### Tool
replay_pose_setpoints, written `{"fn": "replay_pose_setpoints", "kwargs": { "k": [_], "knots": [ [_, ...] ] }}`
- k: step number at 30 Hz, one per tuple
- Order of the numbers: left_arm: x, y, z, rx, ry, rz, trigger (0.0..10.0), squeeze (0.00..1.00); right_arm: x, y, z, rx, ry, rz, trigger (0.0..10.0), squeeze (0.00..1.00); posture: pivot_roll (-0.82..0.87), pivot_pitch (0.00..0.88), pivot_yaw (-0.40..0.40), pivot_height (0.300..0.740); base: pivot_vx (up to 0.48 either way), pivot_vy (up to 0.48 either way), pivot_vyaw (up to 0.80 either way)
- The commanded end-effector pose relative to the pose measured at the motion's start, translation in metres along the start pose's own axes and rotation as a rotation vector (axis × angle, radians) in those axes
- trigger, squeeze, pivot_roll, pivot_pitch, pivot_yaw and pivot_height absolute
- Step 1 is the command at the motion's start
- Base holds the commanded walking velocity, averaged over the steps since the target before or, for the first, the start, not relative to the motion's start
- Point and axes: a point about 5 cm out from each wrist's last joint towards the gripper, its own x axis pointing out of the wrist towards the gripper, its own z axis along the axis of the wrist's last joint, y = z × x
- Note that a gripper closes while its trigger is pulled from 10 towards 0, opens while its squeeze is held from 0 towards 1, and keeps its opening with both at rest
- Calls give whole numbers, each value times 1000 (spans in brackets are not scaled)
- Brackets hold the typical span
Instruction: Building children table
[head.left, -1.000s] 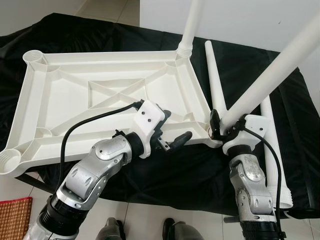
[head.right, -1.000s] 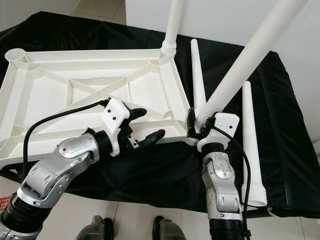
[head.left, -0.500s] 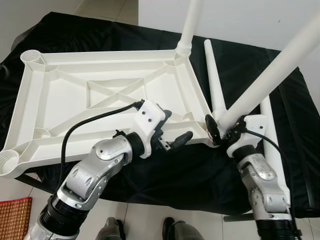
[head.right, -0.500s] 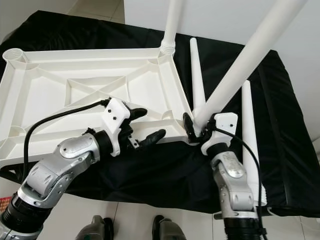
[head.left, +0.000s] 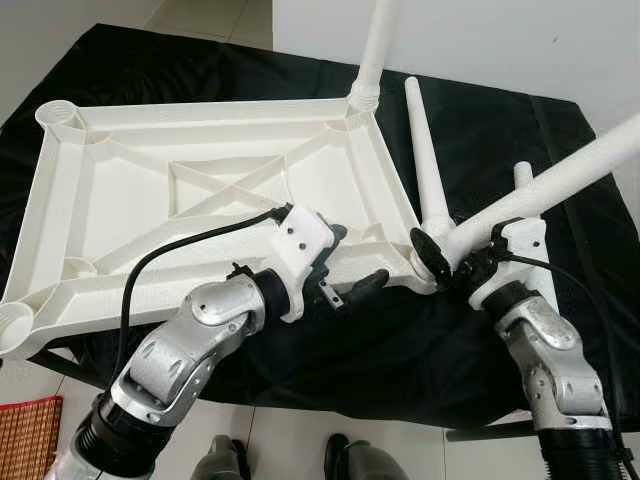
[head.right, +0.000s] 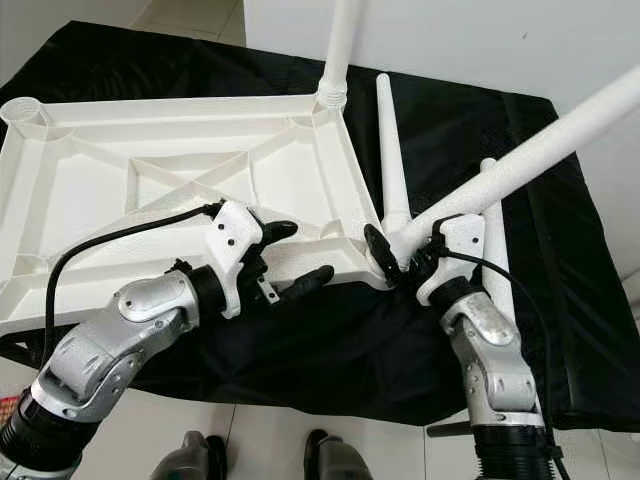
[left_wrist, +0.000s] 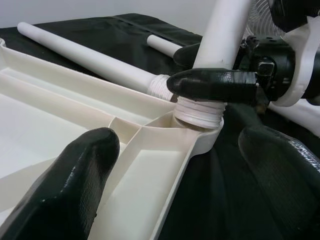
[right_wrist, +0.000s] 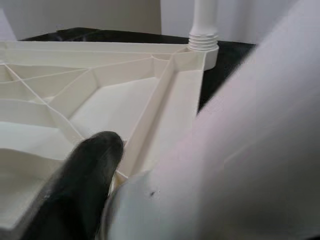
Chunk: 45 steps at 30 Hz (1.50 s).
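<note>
Screwing a leg (head.left: 560, 185) into the corner socket (left_wrist: 200, 117) of the tabletop (head.left: 190, 190): right gripper (head.left: 450, 262) clamped round its base, left gripper (head.left: 345, 262) spread wide astride the near rim just beside that; next, straightening then twisting home.

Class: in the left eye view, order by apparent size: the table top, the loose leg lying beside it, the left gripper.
1. table top
2. left gripper, which sits nearer the camera
3. loose leg

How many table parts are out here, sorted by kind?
Tabletop, upside down on the black cloth: 1
Legs standing in corner sockets: 2, the far leg and the tilted leg held by the right end effector
Loose legs lying on the cloth: 2, a long one and one partly hidden
Total: 5
</note>
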Motion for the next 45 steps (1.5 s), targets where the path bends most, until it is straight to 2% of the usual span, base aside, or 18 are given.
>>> {"fn": "replay_pose_setpoints", "kwargs": {
  "k": [1, 13, 18, 19, 25, 28, 36, 43, 45],
  "knots": [
    [0, -9, 1, -6, -5, -98, 10000, 0, -1, 0, -2, 2, 11, 16, 0, 0, 54, 216, -59, 740, 0, 0, 0],
    [-1, -8, 2, -4, -9, -76, 10000, 0, 2, -6, 0, -8, 17, 61, 0, 0, 59, 215, -67, 740, 0, 0, 0],
    [-2, -8, 2, -5, -9, -73, 10000, 0, 0, -5, -1, -18, 13, 69, 0, 0, 60, 214, -72, 740, 0, 0, 0],
    [-2, -8, 2, -5, -10, -71, 10000, 0, 0, -2, -1, -23, 9, 55, 10000, 0, 62, 214, -74, 740, 0, 0, 0],
    [-2, -7, 2, -7, -11, -67, 10000, 0, -2, 9, -5, -13, -25, -33, 10000, 0, 61, 213, -73, 740, 0, 0, 0],
    [-2, -7, 2, -9, -11, -69, 10000, 0, -4, 16, -5, -29, -72, -115, 10000, 0, 59, 211, -67, 740, 0, 0, 0],
    [-1, -8, 4, -11, -16, -91, 10000, 0, -8, 31, -10, -35, -89, -154, 10000, 0, 53, 212, -57, 740, 0, 0, 0],
    [-2, -7, 4, -10, -15, -92, 10000, 0, -11, 35, -13, -29, -89, -184, 10000, 0, 54, 217, -52, 740, 0, 0, 0],
    [-2, -7, 4, -10, -14, -90, 10000, 0, -11, 37, -15, -53, -91, -204, 10000, 0, 54, 220, -50, 740, 0, 0, 0]
  ]
}}
